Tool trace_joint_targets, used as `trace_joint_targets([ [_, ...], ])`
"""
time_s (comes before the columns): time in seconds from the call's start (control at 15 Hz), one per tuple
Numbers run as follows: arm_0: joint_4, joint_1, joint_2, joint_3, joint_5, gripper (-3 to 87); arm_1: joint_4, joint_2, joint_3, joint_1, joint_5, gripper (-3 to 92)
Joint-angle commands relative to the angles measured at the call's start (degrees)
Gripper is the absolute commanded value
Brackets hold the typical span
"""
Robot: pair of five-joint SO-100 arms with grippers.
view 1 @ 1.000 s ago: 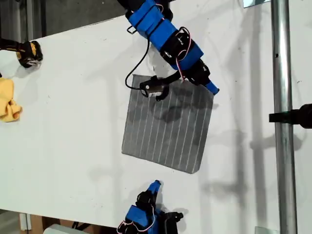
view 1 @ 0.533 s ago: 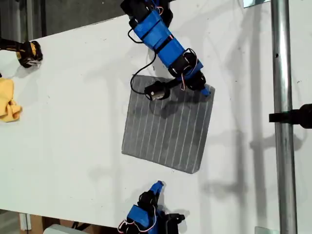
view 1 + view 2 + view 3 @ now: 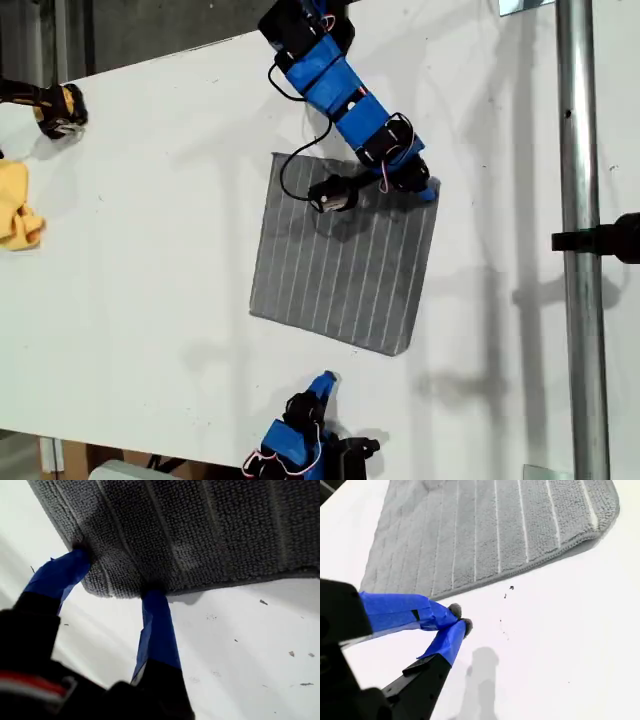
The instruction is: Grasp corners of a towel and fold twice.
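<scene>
My first hand [image 3: 117, 587] is spread over a corner [image 3: 107, 582] of the towel [image 3: 345, 260], tips on its edge, not yet pinching. My second hand [image 3: 457, 620] hangs pressed together, apart from it. The towel lies flat mid-table [image 3: 150, 200]: no fold made. Only the first wrist view shows the straddle.

Grey towel [image 3: 345, 265] with thin pale stripes; white table [image 3: 150, 250]; blue-taped fingers [image 3: 157, 625] on black arms; yellow cloth [image 3: 18, 205]
</scene>
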Motion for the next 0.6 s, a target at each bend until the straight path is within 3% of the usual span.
trace_joint_targets([
  [0.0, 0.3, 1.2, 0.4, -0.2, -1.4, -1.5, -1.2, -2.3, -0.4, 0.4, 1.3, 18.7],
  [0.13, 0.4, 1.4, 0.4, 0.1, -1.8, -1.5, -1.4, -2.9, -0.4, 0.4, 2.5, -0.2],
  [0.53, 2.7, 1.2, -6.5, -10.1, -6.0, -1.5, -0.9, -0.1, -1.0, 1.2, -0.3, -0.2],
])
